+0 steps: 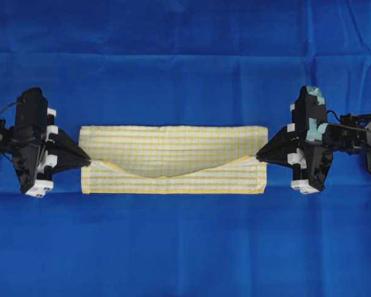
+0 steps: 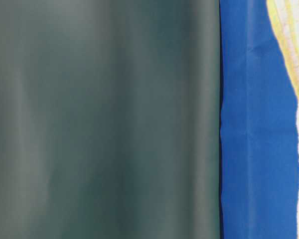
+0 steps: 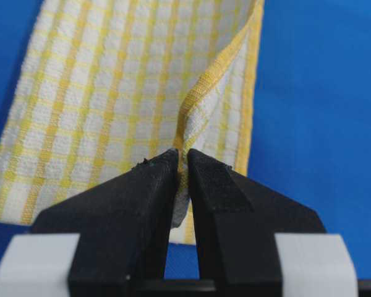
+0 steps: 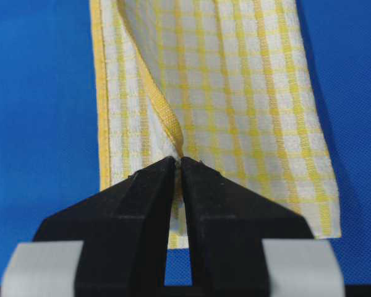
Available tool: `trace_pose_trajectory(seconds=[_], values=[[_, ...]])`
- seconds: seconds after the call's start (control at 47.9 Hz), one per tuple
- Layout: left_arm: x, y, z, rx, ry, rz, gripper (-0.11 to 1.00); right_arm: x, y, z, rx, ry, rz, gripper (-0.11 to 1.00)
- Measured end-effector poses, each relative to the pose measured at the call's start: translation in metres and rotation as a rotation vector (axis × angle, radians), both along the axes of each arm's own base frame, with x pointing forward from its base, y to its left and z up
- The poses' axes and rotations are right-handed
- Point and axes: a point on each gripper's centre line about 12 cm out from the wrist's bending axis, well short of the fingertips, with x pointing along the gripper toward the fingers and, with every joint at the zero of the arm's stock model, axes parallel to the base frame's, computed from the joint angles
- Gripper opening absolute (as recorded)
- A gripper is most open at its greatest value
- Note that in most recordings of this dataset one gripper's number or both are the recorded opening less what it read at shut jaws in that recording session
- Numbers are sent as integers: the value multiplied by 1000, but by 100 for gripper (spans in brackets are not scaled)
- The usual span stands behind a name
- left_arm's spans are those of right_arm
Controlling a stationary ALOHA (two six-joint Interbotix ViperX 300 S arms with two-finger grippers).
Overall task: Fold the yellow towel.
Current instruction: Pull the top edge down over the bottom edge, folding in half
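We see the big blue sheet point(image 1: 185, 247) on the surface, and the towel point(image 1: 173, 148) lies across its middle, part folded. Our left hand point(image 1: 88, 162) and right hand point(image 1: 258, 157) are each pinched tight on a top-layer corner. If one hand moves faster, we think the fold could go crooked or a corner could slip out. The table-level view is mostly blocked by a grey blur.
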Motion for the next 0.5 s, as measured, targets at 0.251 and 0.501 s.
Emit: trace_pose_trajectory(seconds=[0.251, 0.501], values=[[3, -4, -2, 1, 23, -15, 5, 0, 7, -3, 5, 13, 23, 6], [5, -5, -6, 5, 60, -18, 5, 1, 15, -12, 12, 49, 39, 6]])
